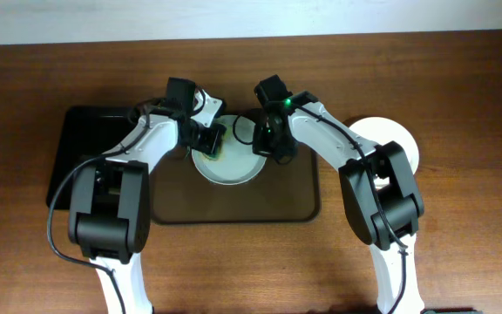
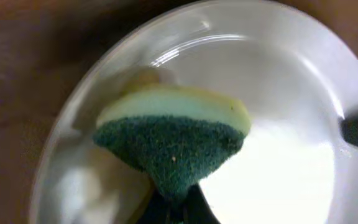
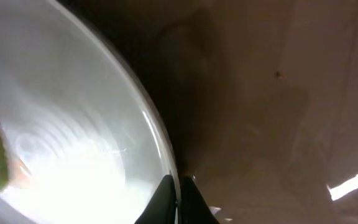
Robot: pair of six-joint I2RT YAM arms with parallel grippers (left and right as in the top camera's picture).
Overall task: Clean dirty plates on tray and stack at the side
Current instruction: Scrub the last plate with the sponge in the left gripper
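A white plate point(image 1: 231, 163) lies at the back of the brown tray point(image 1: 234, 209). My left gripper point(image 1: 209, 138) is shut on a yellow-and-green sponge point(image 2: 173, 134) and presses it on the plate's left part point(image 2: 278, 155). My right gripper point(image 1: 268, 144) is shut on the plate's right rim point(image 3: 160, 149), one finger on each side of the rim. Another white plate point(image 1: 399, 139) lies on the table to the right of the tray, partly hidden by the right arm. I cannot tell whether it is one plate or a stack.
A smaller glossy black tray point(image 1: 81, 153) lies left of the brown tray, partly under the left arm. The wooden table point(image 1: 460, 87) stretches to the right and front. A pale wall edge runs along the back.
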